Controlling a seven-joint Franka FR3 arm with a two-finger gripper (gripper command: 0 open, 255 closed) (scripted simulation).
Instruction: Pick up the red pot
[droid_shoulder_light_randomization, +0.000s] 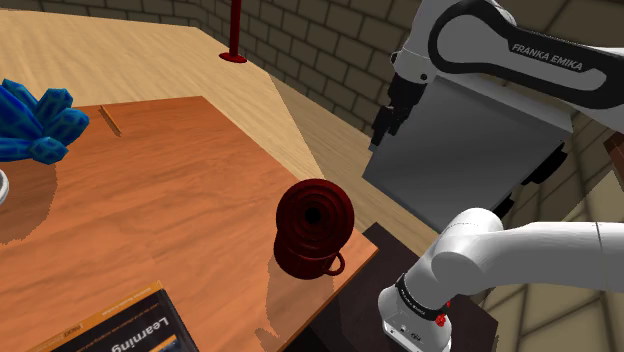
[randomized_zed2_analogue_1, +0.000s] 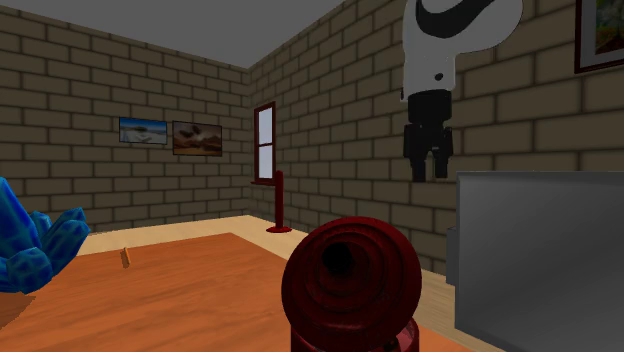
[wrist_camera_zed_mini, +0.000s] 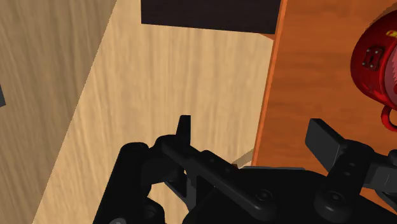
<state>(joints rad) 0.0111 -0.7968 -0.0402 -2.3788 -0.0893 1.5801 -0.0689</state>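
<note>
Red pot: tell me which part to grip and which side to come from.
Take the red pot across its round body, coming down from above. It sits near the table corner with both flanks free, and its loop handle looks too small for a finger. The open gripper hangs beyond the table's edge, so it likely must shift over the pot first.

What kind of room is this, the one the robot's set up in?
Probably a lived-in room of a house, perhaps a sitting room or study: brick walls hung with framed pictures, a small window, and an orange-brown table bearing the red pot.
</note>
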